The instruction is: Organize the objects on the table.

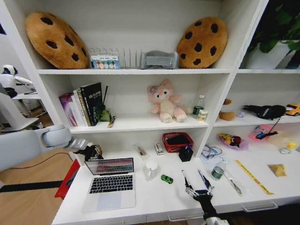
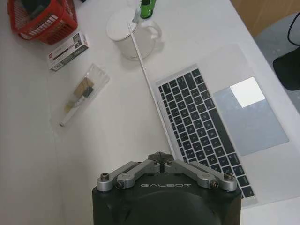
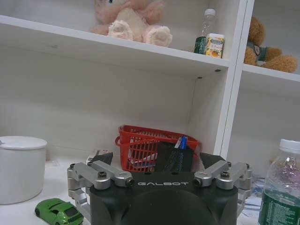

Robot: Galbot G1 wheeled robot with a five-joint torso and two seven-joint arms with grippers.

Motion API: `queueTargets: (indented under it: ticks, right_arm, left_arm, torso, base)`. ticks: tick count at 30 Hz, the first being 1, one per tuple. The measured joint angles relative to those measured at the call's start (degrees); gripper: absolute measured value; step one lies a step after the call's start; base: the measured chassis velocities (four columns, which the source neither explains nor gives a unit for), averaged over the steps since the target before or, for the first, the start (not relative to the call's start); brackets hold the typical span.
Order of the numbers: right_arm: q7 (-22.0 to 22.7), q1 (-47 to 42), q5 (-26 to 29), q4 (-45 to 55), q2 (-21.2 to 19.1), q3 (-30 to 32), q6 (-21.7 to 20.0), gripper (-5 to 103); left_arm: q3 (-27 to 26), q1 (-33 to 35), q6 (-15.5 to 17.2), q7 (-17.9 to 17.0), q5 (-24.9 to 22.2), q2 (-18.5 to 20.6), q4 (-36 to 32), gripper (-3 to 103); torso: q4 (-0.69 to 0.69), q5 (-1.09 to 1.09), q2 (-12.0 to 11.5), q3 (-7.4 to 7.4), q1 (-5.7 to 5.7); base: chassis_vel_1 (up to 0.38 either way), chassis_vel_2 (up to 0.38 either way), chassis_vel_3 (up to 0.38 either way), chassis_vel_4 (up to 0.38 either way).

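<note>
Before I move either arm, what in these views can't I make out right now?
- Left gripper: head view, a dark blur behind the laptop lid; the left wrist view shows the fingertips closed together.
- Right gripper: its fingertips are clear of the pens in the head view.
- Laptop screen: seen edge-on in the left wrist view.
- Toy car: partly behind the gripper in the right wrist view.

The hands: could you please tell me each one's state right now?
Left hand: shut, holding nothing, behind the laptop.
Right hand: open, empty.
</note>
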Motion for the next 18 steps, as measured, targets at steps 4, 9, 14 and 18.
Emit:
queueTargets:
  ticks: [4, 9, 14, 18]
  right_arm:
    - [0.0, -0.1, 0.0, -0.1, 0.0, 0.2, 0.2, 100]
    - [0.0, -0.1, -0.1, -0.4, -0.1, 0.2, 0.2, 100]
    - [0.0, -0.2, -0.5, -0.4, 0.1, -0.1, 0.2, 100]
    - [0.0, -0.3, -0.7, -0.4, 0.1, -0.2, 0.2, 100]
  left_arm:
    - [0.9, -0.6, 0.9, 0.9, 0.3, -2.0, -2.6, 0]
    - [2.2, -1.9, 1.2, 2.9, 2.1, -5.4, -5.7, 0]
    - [4.0, -3.4, 1.4, 5.1, 4.8, -9.5, -8.8, 0]
    - [5.6, -3.6, 1.8, 5.6, 6.7, -12.7, -10.8, 0]
  torso:
    - [0.02, 0.00, 0.0, 0.00, 0.00]
    - [0.00, 0.00, 0.0, 0.00, 0.00]
    - [0.01, 0.00, 0.0, 0.00, 0.00]
    - [0.01, 0.00, 0.0, 0.00, 0.00]
  base:
    - [0.000, 0.000, 0.000, 0.000]
    - [0.000, 0.000, 0.000, 0.000]
    - [0.000, 0.000, 0.000, 0.000]
    - [0.000, 0.000, 0.000, 0.000]
